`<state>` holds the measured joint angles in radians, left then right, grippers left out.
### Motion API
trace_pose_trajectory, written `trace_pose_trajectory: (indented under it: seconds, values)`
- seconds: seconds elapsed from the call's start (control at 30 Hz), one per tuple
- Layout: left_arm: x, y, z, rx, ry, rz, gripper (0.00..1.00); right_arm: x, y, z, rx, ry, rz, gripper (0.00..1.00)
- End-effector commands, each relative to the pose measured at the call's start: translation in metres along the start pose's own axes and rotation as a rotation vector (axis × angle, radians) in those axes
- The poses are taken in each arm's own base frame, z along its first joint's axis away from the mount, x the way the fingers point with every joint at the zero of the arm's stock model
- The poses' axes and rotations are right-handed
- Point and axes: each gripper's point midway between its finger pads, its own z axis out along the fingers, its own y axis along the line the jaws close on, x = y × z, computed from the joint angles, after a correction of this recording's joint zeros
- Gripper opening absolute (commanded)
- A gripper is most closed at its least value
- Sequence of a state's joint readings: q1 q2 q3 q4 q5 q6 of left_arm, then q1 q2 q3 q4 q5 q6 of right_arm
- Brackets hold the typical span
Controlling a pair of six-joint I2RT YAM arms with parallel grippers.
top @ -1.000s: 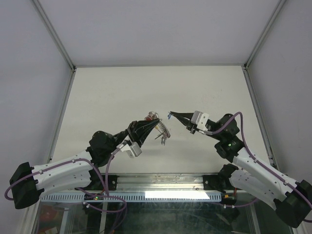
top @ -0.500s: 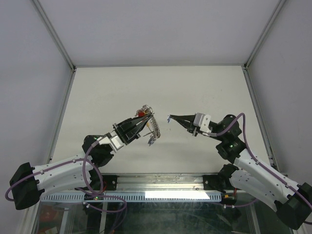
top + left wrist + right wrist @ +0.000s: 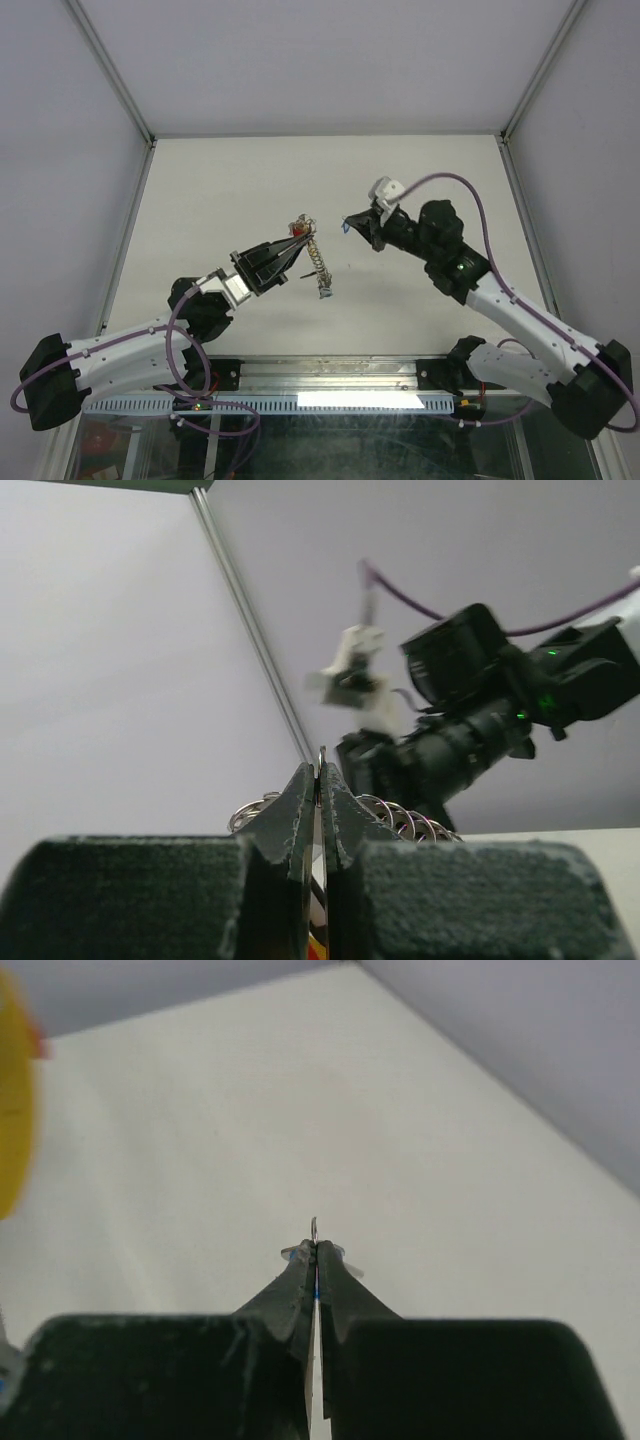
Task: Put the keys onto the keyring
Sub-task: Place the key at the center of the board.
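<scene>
In the top view my left gripper (image 3: 297,243) is shut on the keyring (image 3: 317,262), a silvery coiled ring that hangs down from the fingertips above the table. A red key head (image 3: 300,231) sits at the tips, and a small key (image 3: 325,293) dangles at the coil's lower end. In the left wrist view the jaws (image 3: 321,776) pinch a thin wire loop, with coils (image 3: 404,820) showing behind them. My right gripper (image 3: 352,223) is shut on a blue key (image 3: 346,227) a few centimetres right of the ring. In the right wrist view the gripper (image 3: 316,1251) holds the blue key (image 3: 314,1230) edge-on.
The pale table (image 3: 220,190) is walled by grey panels with metal rails (image 3: 130,230) at the left and right edges. A blurred yellow shape (image 3: 10,1150) shows at the left edge of the right wrist view. The right arm (image 3: 470,730) looms close in the left wrist view.
My left gripper has risen a little with the keyring. My right arm has turned its wrist, with its tip still holding the blue key near the ring.
</scene>
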<state>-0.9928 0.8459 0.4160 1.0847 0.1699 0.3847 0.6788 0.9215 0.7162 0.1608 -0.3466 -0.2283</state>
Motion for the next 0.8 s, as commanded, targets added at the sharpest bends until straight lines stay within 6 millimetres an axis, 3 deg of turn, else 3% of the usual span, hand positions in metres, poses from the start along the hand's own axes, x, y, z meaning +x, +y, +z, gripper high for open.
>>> trace_pose_trajectory:
  seconds: [0.0,0.27,0.37,0.5,0.63,0.77]
  values:
    - [-0.022,0.018,0.008,-0.06,-0.043,-0.007,0.0,0.078,-0.017,-0.003,0.137,0.447,0.335,0.0]
    - [-0.003,0.014,0.011,-0.031,0.057,-0.004,0.0,0.159,-0.018,-0.027,0.143,0.775,0.796,0.0]
    - [0.001,0.013,0.011,-0.026,0.073,0.002,0.0,0.17,-0.018,-0.028,0.141,0.807,0.836,0.14]
    - [0.007,0.012,0.01,-0.021,0.105,-0.002,0.0,0.147,-0.039,-0.022,0.191,0.698,0.731,0.37]
    - [0.015,0.009,0.008,-0.008,0.143,-0.013,0.0,0.103,-0.062,-0.017,0.227,0.491,0.553,0.43]
    - [0.02,0.002,0.007,0.027,0.169,-0.035,0.0,0.046,-0.056,-0.021,0.152,0.162,0.346,0.43]
